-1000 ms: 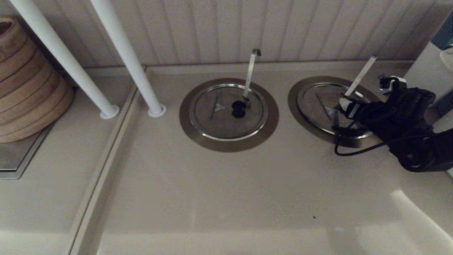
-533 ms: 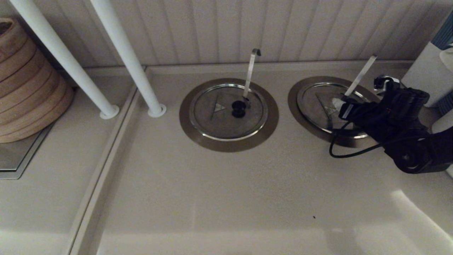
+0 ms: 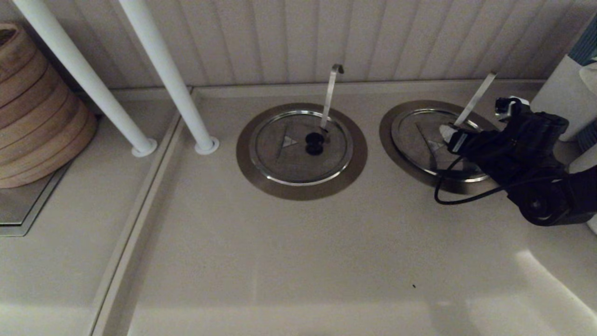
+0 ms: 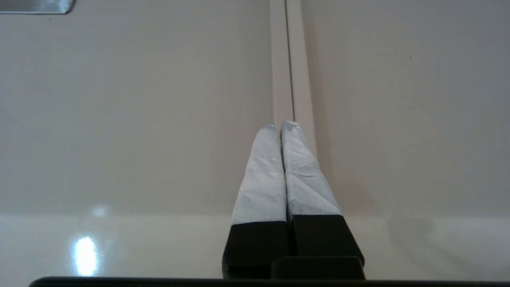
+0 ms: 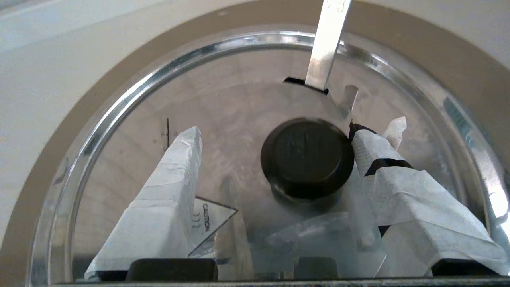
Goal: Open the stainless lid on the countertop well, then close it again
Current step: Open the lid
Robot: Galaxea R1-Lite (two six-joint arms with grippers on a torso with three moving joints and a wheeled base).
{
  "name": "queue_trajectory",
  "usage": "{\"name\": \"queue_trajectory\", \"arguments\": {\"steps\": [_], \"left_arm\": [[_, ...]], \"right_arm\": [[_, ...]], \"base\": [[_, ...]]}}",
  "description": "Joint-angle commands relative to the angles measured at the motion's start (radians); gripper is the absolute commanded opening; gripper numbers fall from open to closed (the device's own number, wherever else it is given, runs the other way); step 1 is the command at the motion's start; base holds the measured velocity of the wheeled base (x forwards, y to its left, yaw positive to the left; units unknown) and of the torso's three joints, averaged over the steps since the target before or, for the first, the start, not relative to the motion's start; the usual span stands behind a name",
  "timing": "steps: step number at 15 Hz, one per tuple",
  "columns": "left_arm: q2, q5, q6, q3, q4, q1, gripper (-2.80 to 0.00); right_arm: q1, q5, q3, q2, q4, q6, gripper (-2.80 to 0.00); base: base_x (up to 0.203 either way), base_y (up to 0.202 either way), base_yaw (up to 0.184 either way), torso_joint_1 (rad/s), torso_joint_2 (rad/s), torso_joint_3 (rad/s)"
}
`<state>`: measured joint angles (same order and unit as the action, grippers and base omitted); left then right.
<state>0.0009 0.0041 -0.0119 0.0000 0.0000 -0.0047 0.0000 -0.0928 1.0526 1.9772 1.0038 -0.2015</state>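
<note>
Approach step: right gripper (image 5: 275, 139) hovers w/ fingers spread astride the black knob (image 5: 306, 157) of the stainless lid (image 5: 239, 103), which sits shut on the countertop well (image 3: 389, 135); next it probably needs centring, then closing on the knob; left gripper (image 4: 281, 127) parked, fingers pressed together.

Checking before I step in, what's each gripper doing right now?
Left gripper: closed, holding nothing.
Right gripper: open around the stainless lid's knob.

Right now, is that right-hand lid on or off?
On. The stainless lid lies flat inside the countertop well ring, covering the opening.
</note>
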Motion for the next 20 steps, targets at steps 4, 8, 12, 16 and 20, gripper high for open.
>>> {"name": "queue_trajectory", "arguments": {"steps": [4, 8, 12, 16, 20], "left_arm": [[0.001, 0.001, 0.0, 0.0, 0.0, 0.0, -2.8], [0.001, 0.001, 0.0, 0.0, 0.0, 0.0, -2.8], [0.001, 0.001, 0.0, 0.0, 0.0, 0.0, -2.8], [0.001, 0.0, 0.0, 0.0, 0.0, 0.0, -2.8], [0.001, 0.001, 0.0, 0.0, 0.0, 0.0, -2.8]], "right_arm": [[-0.008, -0.001, 0.026, 0.023, 0.004, -0.003, 0.0], [-0.009, -0.001, 0.05, 0.053, 0.004, -0.003, 0.0], [-0.009, -0.001, 0.066, 0.075, 0.006, -0.016, 0.0], [-0.009, -0.002, 0.088, 0.075, 0.006, -0.038, 0.0], [-0.009, -0.008, 0.107, 0.077, 0.004, -0.041, 0.0]], "base": [[0.0, 0.0, 0.0, 0.0, 0.0, 0.0], [0.0, 0.0, 0.0, 0.0, 0.0, 0.0], [0.0, 0.0, 0.0, 0.0, 0.0, 0.0], [0.0, 0.0, 0.0, 0.0, 0.0, 0.0], [0.0, 0.0, 0.0, 0.0, 0.0, 0.0]]}}
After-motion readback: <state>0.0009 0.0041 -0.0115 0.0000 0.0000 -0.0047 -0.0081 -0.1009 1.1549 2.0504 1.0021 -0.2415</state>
